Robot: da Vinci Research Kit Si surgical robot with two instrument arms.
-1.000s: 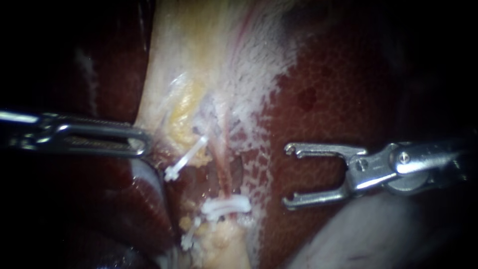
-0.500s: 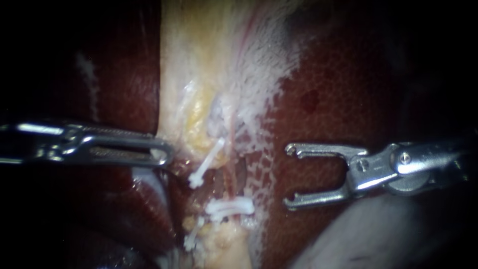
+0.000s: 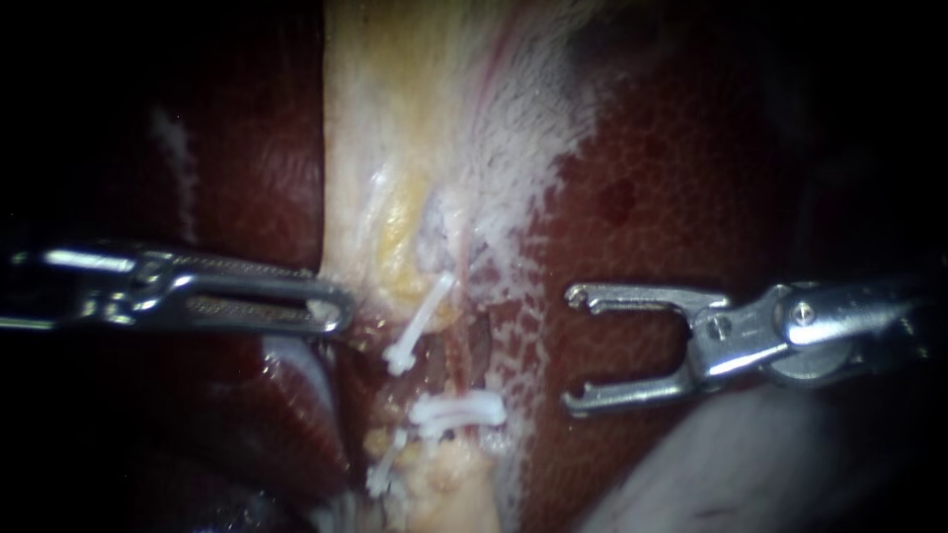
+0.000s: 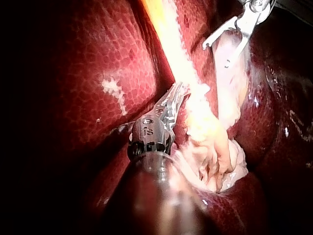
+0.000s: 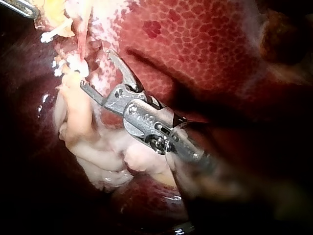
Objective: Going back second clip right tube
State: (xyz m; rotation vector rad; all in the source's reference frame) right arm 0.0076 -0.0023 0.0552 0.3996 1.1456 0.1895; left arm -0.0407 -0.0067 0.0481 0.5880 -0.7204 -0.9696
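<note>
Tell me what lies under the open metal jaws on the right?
Dark red liver shows through the gap of the right instrument. What sits directly beneath the metal itself is covered.

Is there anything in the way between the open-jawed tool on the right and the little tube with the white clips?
Nothing visible. The right instrument hangs with its jaws open and empty, and only bare liver lies between it and the clipped tube. The left instrument is on the tube's far side, outside that path.
</note>
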